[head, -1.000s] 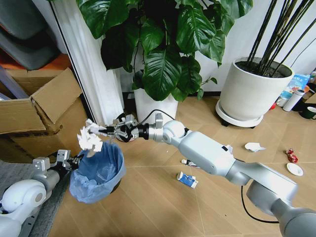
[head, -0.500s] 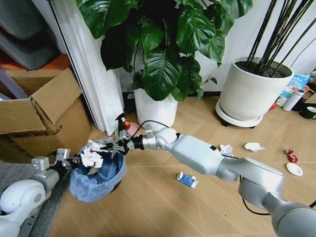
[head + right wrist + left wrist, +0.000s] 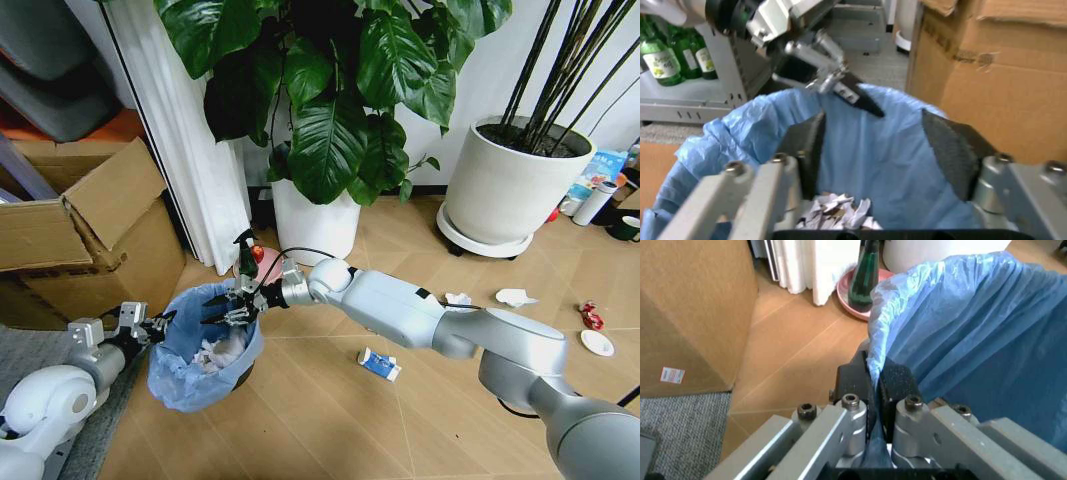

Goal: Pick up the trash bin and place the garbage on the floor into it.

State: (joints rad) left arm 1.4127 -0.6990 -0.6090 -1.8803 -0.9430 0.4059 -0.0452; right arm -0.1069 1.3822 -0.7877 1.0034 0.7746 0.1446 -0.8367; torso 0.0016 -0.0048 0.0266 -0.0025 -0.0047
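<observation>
left pincer [image 3: 873,385] clamps the trash bin [image 3: 200,345] rim at the robot's left; right pincer [image 3: 228,306] hangs spread and empty over it, one paper wad [image 3: 833,212] inside, while tube box [image 3: 379,364], lid [image 3: 597,343] and wrapper [image 3: 590,316] remain on the floor.

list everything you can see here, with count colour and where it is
trash bin: 1, dark with light-blue bag, floor at left
paper wad: 1, white, inside the bin
paper wads: 2, white, floor at right
tube box: 1, blue-white, floor centre
red wrapper: 1, floor far right
round lid: 1, white, floor far right
plant pots: 2, white, along the wall
cardboard box: 1, brown, left
left gripper: shut on the bin's rim
right gripper: open, above the bin
</observation>
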